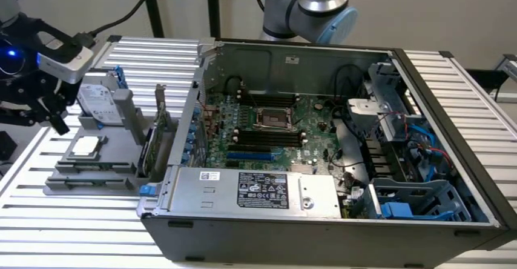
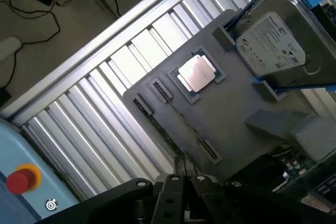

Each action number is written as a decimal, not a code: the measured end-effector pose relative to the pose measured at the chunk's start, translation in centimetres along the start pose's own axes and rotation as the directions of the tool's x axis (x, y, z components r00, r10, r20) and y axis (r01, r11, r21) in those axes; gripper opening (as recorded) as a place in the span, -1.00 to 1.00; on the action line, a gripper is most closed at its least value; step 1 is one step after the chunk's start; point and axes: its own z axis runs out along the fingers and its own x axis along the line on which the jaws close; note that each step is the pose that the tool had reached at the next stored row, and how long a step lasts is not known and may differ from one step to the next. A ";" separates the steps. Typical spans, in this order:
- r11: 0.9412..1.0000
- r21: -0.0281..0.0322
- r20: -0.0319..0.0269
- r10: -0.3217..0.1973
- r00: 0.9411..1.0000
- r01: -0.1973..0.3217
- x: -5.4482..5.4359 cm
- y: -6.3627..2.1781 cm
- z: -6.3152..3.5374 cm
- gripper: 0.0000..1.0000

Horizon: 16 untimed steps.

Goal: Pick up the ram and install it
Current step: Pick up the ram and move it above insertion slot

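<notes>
Hovering over one end of the grey holder (image 2: pixel 236 114), the gripper (image 2: pixel 184 171) had its jaws pressed together with nothing between them. In the exterior view it hung at the far left, above the slatted metal worktop (image 1: pixel 48 220) and close to the holder's outer side.

The ram (image 2: pixel 161 128) showed as a thin green strip seen edge-on. It stood in the slot along the holder's edge, next to the worktop slats. The closed jaws were above one end of that strip (whether they touched it could not be told).

On the same holder a square processor (image 2: pixel 197 73) lay flat in its own recess. Beyond it a hard drive (image 2: pixel 273 45) leaned in a blue bracket, label side up. A larger green expansion card (image 1: pixel 159 132) stood upright between the holder and the open computer case (image 1: pixel 452 99).

Inside the case the motherboard (image 1: pixel 311 114) lay exposed. Its long black slots (image 1: pixel 267 137) sat both above and below the processor socket, and all looked unfilled. A silver power supply (image 1: pixel 250 190) ran along the front wall of the case.

The arm's base (image 1: pixel 319 2) rose behind the case. A red button (image 2: pixel 20 179) sat on a pale blue surface beside the worktop.
</notes>
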 end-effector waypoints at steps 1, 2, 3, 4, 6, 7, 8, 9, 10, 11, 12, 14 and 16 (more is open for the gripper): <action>1.000 0.000 -0.001 -0.018 1.000 0.018 0.0 0.00 0.01 -0.79; 0.999 0.000 -0.001 -0.037 0.999 0.037 0.0 0.00 0.02 -0.79; 0.999 0.000 -0.002 -0.054 0.999 0.054 0.0 0.00 0.03 -0.79; 0.997 0.000 -0.002 -0.072 0.997 0.072 0.0 0.01 0.04 -0.79; 0.994 0.000 -0.003 -0.108 0.994 0.108 0.0 0.01 0.06 -0.79; 0.992 0.000 -0.004 -0.126 0.992 0.126 0.0 0.00 0.08 -0.79; 0.990 -0.001 -0.004 -0.144 0.990 0.144 0.0 0.00 0.09 -0.79; 0.987 -0.001 -0.005 -0.163 0.987 0.163 0.0 0.00 0.10 -0.79; 0.984 -0.001 -0.005 -0.180 0.984 0.180 0.0 0.00 0.12 -0.79; 0.980 -0.001 -0.006 -0.199 0.980 0.199 0.0 -0.01 0.13 -0.79; 0.976 -0.001 -0.007 -0.217 0.976 0.217 0.0 0.00 0.14 -0.79; 0.968 -0.001 -0.008 -0.251 0.968 0.251 0.0 0.00 0.16 -0.79; 0.958 -0.002 -0.009 -0.286 0.958 0.286 0.0 0.00 0.18 -0.79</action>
